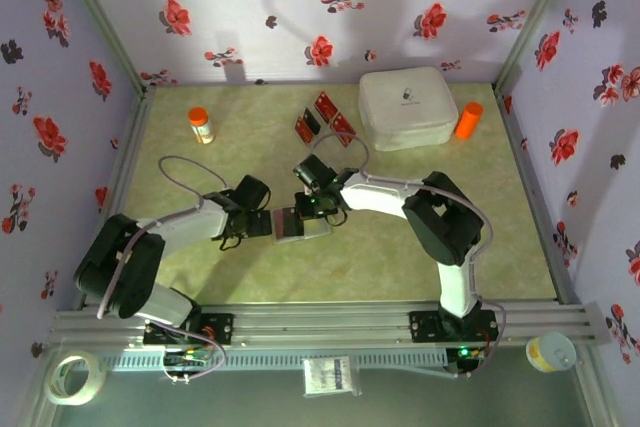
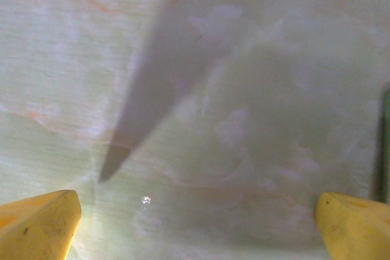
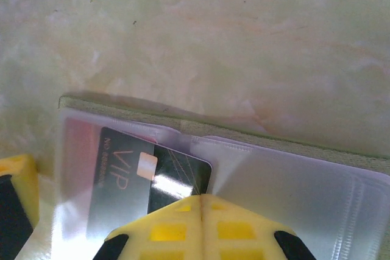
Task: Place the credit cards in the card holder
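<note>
Your right pincer [image 3: 201, 202] is closed tight at the edge of a credit card [image 3: 140, 172] lying partly inside the card holder [image 3: 292, 178], lower left of frame. Push it straight in, low and slow. Your left pincer [image 2: 195, 226] gapes wide, empty.

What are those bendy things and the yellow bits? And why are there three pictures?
Those are two robot arms, the left arm and the right arm, bolted to a table. One picture looks down from above. The other two come from small cameras on the wrists, so the yellow bits are each arm's own gripper fingers. The left gripper is wide open over bare table. The right gripper is shut, its tip at a dark VIP card in a clear pocket of the open card holder; whether it pinches the card, I can't tell. Farther back lie three red credit cards, a white box, an orange-capped bottle and an orange tube.
</note>
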Controlling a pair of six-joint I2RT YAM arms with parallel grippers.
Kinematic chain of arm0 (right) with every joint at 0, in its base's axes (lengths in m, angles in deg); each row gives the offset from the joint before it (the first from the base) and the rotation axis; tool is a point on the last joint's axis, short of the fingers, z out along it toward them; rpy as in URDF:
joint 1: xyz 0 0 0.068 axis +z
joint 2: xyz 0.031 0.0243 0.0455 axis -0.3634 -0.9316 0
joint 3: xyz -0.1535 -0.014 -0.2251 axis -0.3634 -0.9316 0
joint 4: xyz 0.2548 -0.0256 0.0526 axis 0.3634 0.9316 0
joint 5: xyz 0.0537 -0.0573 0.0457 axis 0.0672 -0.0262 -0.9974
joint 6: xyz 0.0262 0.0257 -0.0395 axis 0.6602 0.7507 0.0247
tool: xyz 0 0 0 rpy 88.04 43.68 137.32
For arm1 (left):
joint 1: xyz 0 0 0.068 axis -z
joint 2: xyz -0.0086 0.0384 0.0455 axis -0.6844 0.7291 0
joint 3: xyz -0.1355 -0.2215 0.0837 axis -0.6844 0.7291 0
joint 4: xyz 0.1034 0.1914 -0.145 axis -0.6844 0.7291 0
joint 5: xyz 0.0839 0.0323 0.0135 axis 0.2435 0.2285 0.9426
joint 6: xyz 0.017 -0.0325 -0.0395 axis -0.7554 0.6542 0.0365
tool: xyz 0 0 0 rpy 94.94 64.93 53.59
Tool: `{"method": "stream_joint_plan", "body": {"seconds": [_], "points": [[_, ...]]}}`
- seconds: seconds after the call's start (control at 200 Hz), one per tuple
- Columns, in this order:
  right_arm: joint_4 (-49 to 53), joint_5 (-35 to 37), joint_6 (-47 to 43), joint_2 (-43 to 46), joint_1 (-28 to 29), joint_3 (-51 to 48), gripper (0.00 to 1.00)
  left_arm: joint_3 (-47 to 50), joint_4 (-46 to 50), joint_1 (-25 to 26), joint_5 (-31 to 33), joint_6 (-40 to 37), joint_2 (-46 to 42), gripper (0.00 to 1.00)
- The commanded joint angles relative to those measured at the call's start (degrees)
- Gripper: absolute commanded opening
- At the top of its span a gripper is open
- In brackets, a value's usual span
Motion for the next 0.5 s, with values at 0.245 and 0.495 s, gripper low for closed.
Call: {"method": "stream_joint_plan", "body": {"seconds": [0.245,0.495], "points": [[0.74,-0.83,0.06,-4.44,3.34,4.32,0.00,-1.63,-0.96,-0.43,-0.36,-1.42,2.72,1.00],[0.27,-1.68,0.92,-2.15,3.74,4.62,0.00,-0.94,-0.75,-0.43,-0.42,-1.19,1.81,1.00]]}}
